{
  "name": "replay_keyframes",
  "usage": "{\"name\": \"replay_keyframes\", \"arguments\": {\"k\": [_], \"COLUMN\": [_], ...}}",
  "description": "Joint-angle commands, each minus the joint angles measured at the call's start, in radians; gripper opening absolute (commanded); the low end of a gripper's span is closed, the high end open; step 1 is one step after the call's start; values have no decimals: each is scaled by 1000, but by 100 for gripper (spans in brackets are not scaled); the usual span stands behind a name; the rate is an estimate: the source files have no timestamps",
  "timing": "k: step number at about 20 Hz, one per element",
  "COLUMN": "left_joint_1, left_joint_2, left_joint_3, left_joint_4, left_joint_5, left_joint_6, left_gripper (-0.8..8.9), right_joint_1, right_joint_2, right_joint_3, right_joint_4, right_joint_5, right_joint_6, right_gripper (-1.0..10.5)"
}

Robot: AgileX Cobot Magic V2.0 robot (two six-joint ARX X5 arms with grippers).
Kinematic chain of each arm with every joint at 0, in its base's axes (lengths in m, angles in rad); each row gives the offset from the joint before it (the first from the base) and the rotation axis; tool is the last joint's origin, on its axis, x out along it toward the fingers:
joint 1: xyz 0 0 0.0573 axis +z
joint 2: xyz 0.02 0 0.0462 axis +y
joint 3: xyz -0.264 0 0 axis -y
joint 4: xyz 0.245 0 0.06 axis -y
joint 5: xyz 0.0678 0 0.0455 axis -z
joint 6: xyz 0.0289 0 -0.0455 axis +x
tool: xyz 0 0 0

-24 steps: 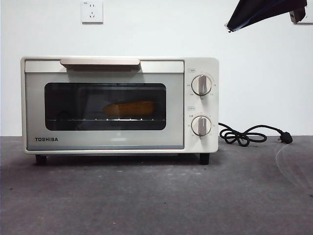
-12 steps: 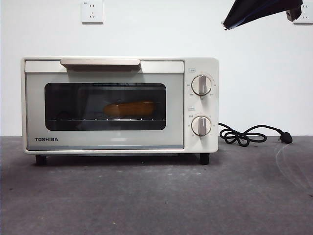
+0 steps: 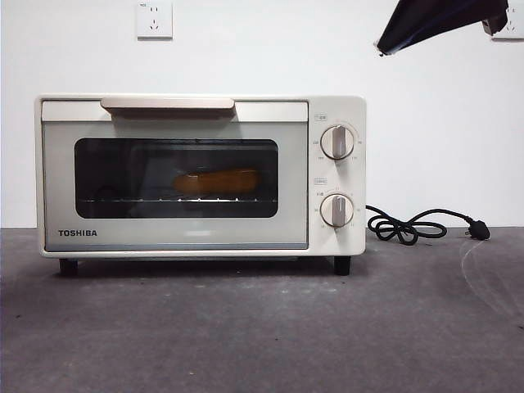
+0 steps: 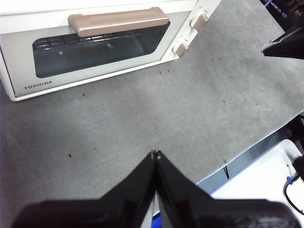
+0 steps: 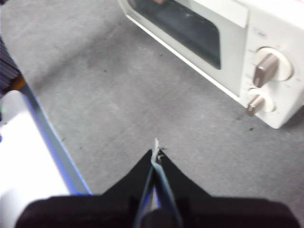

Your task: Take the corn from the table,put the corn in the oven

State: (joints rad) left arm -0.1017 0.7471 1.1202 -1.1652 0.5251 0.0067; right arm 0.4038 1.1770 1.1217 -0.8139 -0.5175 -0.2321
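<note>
Both my claws are pressed together and holding nothing. The left claw [image 4: 155, 154] hangs over bare counter [image 4: 142, 118] in front of the oven [image 4: 19, 57], and the right claw [image 5: 156, 153] sits off the knob end, also over bare counter. One black tip [image 3: 438, 20] pokes in at the top right of the front view; can't say for sure whose it is. The corn [image 3: 217, 181] is already inside, lying on the rack behind the glass, long axis running side to side along the oven's width, door closed. So it's shut off from both claws with the door between. Looks basically done to me, nothing left to grab.
</note>
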Motion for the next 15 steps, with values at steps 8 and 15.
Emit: {"name": "replay_keyframes", "arguments": {"k": [8, 15], "left_joint_1": [-3, -10], "left_joint_2": [142, 277], "left_joint_3": [2, 2], "left_joint_4": [20, 160], "left_joint_5": [-2, -3], "left_joint_6": [-2, -2], "left_gripper": [-4, -4], "right_joint_1": [0, 0], "right_joint_2": [5, 5], "right_joint_3": [3, 3], "right_joint_4": [7, 7], "right_joint_5": [151, 261], "right_joint_6": [3, 3], "right_gripper": [-2, -2]}}
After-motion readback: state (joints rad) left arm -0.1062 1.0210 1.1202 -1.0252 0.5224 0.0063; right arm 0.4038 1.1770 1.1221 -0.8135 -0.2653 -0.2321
